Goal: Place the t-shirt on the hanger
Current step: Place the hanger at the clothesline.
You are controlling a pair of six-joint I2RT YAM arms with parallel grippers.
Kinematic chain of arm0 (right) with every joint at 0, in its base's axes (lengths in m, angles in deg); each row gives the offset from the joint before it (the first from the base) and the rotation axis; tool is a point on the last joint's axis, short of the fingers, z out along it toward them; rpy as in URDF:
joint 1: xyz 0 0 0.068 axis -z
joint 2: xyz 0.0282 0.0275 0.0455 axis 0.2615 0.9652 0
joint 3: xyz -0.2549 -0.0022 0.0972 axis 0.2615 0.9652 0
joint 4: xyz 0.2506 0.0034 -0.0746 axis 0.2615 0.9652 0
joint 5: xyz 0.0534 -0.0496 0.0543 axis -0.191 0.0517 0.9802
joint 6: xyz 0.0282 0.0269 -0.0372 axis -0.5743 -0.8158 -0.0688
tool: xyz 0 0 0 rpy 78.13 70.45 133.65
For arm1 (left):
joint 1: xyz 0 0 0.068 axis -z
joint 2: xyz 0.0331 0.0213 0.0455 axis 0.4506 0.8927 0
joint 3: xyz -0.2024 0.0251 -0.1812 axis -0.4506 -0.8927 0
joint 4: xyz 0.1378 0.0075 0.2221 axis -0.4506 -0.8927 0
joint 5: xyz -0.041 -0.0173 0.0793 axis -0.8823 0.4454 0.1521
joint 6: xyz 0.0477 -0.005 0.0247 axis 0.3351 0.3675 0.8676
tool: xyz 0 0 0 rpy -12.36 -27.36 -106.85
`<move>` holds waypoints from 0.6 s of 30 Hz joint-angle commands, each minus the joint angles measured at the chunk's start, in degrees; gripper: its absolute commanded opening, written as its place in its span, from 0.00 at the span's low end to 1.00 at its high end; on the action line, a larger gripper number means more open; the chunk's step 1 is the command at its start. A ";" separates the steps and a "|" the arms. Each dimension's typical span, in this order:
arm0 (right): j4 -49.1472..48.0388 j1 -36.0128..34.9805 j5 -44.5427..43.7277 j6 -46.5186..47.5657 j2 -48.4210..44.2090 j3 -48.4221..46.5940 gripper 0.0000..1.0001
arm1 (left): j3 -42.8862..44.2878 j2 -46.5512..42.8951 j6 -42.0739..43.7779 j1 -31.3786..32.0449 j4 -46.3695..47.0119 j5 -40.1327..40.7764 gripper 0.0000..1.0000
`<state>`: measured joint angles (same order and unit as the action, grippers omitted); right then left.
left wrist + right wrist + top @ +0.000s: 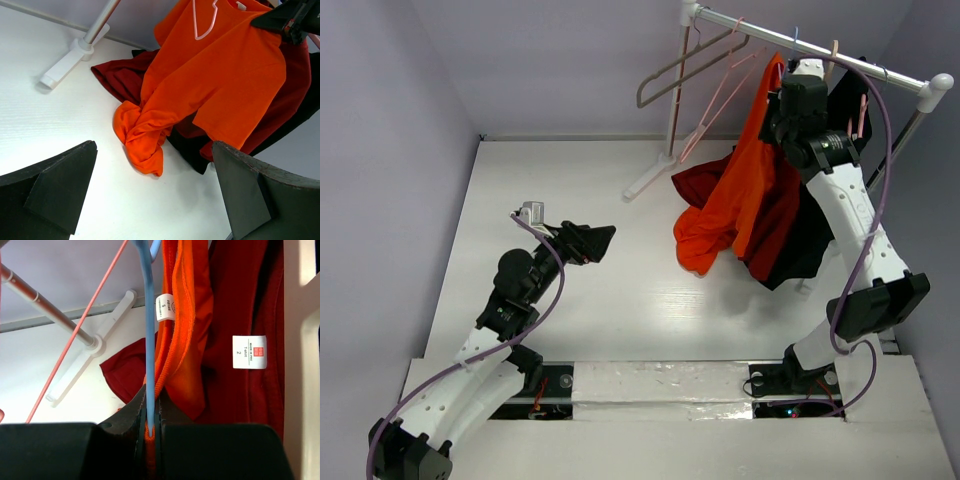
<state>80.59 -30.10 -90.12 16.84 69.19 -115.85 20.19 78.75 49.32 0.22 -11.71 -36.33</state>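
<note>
The orange t-shirt (735, 200) hangs from the rack, its lower end bunched on the table; it takes up the upper middle and right of the left wrist view (215, 75). In the right wrist view its collar (187, 315) with a white tag (165, 307) runs beside the thin light-blue hanger (148, 340). My right gripper (150, 427) is shut on the hanger wire and the collar edge together, up at the rail (798, 85). The hanger's hook (796, 38) sits at the rail. My left gripper (595, 240) is open and empty, well above the table, left of the shirt (155, 200).
A dark red shirt (240, 300) and a black garment (810, 250) hang behind the orange one. A pink hanger (720, 95) and a beige hanger (685, 65) hang on the rail (820, 50). The rack's white foot (650, 180) lies on the table.
</note>
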 commanded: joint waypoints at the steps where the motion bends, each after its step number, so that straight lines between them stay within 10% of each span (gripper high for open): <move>1: -5.26 0.70 0.08 0.47 -0.01 -0.47 0.00 | 0.43 -0.35 0.50 0.33 2.83 -0.38 0.99; 9: -5.87 0.70 0.69 0.38 -2.30 3.22 0.05 | 0.43 -0.44 0.59 0.33 2.74 -0.03 0.99; 18: -4.82 0.70 4.02 -0.50 -9.58 4.37 0.95 | 0.34 0.88 0.76 0.33 3.00 0.41 0.99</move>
<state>78.32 -29.75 -88.02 16.42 65.57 -111.02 20.19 79.28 49.32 0.22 -11.69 -36.09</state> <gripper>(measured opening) 0.909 0.989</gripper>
